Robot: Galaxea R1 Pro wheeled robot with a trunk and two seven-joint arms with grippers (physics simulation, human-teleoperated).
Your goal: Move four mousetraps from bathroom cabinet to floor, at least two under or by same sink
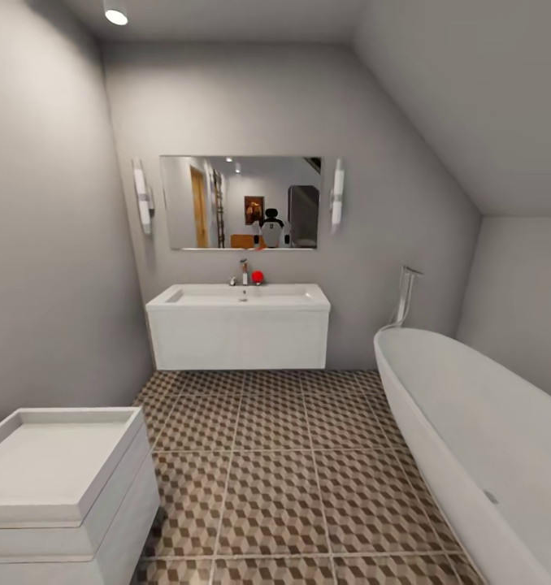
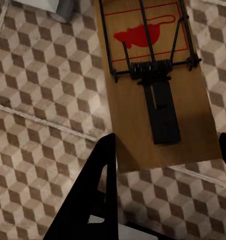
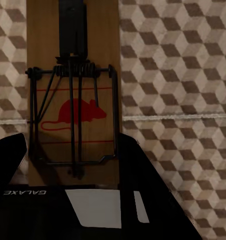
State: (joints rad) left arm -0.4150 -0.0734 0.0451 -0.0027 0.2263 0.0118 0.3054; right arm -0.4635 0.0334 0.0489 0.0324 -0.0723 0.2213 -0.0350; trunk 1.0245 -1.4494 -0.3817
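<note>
Wooden mousetrap [image 2: 158,80] clamped in left gripper [image 2: 165,150], another [image 3: 73,95] in right gripper [image 3: 73,160]; boards' ends cropped.

The cube-patterned bathroom floor [image 1: 275,479] carries a white drawer unit [image 1: 60,487] and a bathtub [image 1: 470,422].

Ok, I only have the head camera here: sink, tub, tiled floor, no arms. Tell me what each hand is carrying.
Observer: In the left wrist view, the left hand has its fingers on either side of a mousetrap, a wooden board with a red mouse print. It looks gripped.
Operator: Now the right one.
Observer: The right hand has a second mousetrap between its fingers in the same way.
Operator: Say what's below them.
Observer: The cube-patterned bathroom floor lies behind both boards. The board in the left hand casts a shadow on the tiles, so it seems to be held above them.
</note>
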